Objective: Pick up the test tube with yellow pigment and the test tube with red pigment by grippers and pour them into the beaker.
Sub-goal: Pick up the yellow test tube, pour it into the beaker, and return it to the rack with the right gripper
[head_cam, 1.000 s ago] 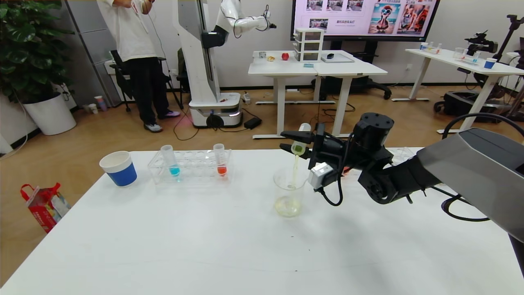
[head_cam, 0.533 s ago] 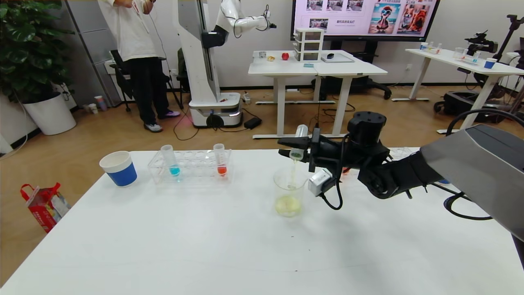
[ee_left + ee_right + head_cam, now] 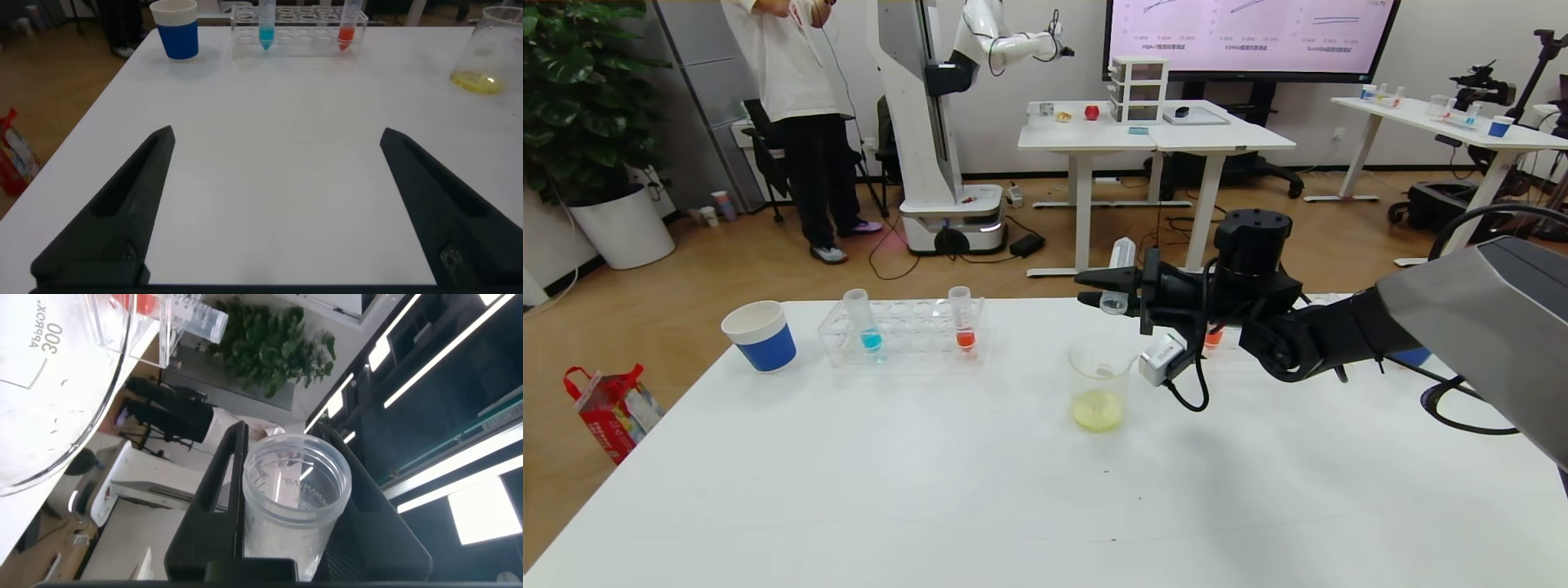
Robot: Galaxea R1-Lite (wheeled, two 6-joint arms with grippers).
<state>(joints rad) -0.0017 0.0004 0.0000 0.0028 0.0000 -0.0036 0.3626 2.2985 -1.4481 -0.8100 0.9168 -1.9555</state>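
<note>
My right gripper (image 3: 1086, 290) is shut on the yellow-pigment test tube (image 3: 1117, 278), held tilted mouth-down just above the beaker (image 3: 1099, 380). The tube looks empty; the right wrist view shows its open mouth (image 3: 294, 490) between the black fingers (image 3: 216, 490). The beaker holds pale yellow liquid at its bottom and also shows in the left wrist view (image 3: 490, 57). The red-pigment test tube (image 3: 962, 320) stands in the clear rack (image 3: 907, 345), far left of the gripper. My left gripper (image 3: 276, 132) is open and empty, low over the near table.
A blue-liquid tube (image 3: 862, 320) stands in the same rack. A blue-and-white paper cup (image 3: 760, 335) sits left of the rack. Behind my right arm an orange-red tube (image 3: 1214, 336) shows. A person and another robot stand beyond the table.
The yellow stream into the beaker has stopped and the tube has emptied. My right gripper has stayed at about the same height with the tube; more yellow liquid sits in the beaker.
</note>
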